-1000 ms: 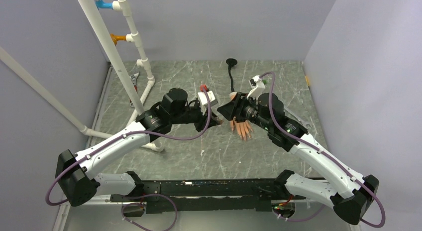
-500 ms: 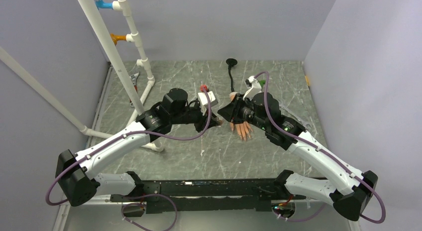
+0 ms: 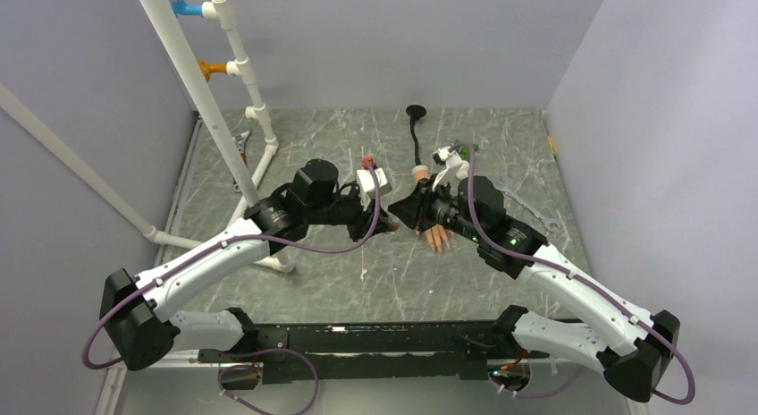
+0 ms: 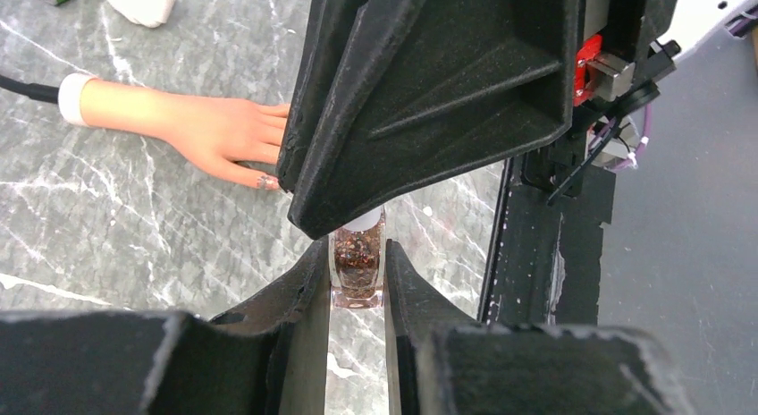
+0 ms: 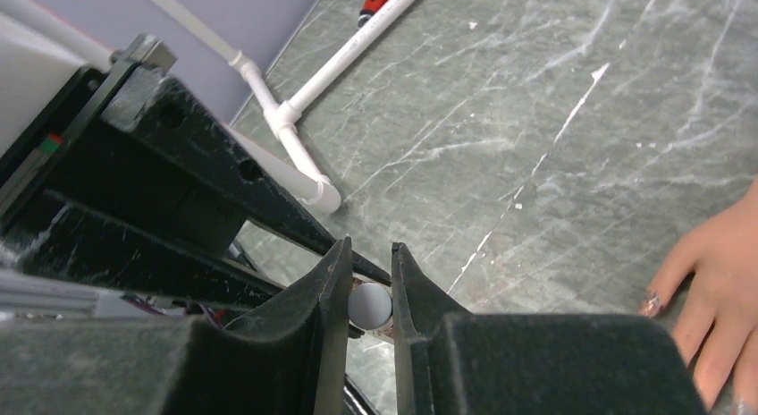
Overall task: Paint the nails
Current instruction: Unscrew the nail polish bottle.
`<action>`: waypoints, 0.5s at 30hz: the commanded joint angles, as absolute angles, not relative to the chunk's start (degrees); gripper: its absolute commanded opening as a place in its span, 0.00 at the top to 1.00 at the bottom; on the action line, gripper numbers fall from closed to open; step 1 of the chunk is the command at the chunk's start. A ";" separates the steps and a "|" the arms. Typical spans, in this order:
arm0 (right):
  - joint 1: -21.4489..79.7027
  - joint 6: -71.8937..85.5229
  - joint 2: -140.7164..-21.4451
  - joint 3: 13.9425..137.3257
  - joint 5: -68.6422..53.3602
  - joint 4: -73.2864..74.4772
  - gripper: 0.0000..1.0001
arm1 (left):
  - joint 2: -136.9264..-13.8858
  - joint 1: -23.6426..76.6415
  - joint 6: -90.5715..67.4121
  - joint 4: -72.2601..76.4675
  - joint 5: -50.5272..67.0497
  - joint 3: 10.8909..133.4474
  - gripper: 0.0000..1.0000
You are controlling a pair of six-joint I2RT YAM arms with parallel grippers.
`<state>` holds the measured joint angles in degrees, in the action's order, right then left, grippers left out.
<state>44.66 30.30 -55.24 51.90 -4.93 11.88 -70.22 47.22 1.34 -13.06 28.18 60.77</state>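
Left wrist cam: my left gripper [image 4: 356,254] clamped the small brown glitter-polish bottle [image 4: 357,279] while my right gripper [image 5: 368,254] pinched its white round cap [image 5: 369,304], so uncapping step imo; next needed twist-off w/o tipping, then brush to nails [image 4: 266,181] of peach rubber mannequin hand [image 4: 210,129], which lay just beside.

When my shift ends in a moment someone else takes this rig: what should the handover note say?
The left gripper is shut on the polish bottle, held upright beside the rubber hand.
The right gripper is shut on the white cap, which sits on the bottle.
The rubber hand lies palm down on the table.
Done: both grippers have their grip; the thumb nail seems to carry some glitter already.
Left: pull the cap off and paint the nails; the other nails are hidden or too small to judge.
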 commanded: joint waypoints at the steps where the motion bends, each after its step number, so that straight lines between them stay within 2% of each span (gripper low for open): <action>1: 45.44 22.67 -52.49 49.00 -12.43 4.16 0.99 | -68.39 47.46 2.87 -7.22 33.98 62.40 1.00; 8: 45.52 19.28 -50.01 46.73 -14.31 1.89 0.97 | -67.74 47.48 3.56 -6.58 37.21 61.81 1.00; 10: 45.50 19.57 -49.61 46.23 -14.26 1.17 0.91 | -67.55 47.46 3.52 -6.50 37.22 61.73 1.00; 15: 45.48 21.50 -50.16 47.59 -14.09 1.71 0.38 | -67.47 47.46 3.65 -6.93 35.85 61.94 1.00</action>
<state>44.91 21.17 -49.91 46.46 -12.34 4.45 -69.30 47.22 2.85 -11.79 33.89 60.77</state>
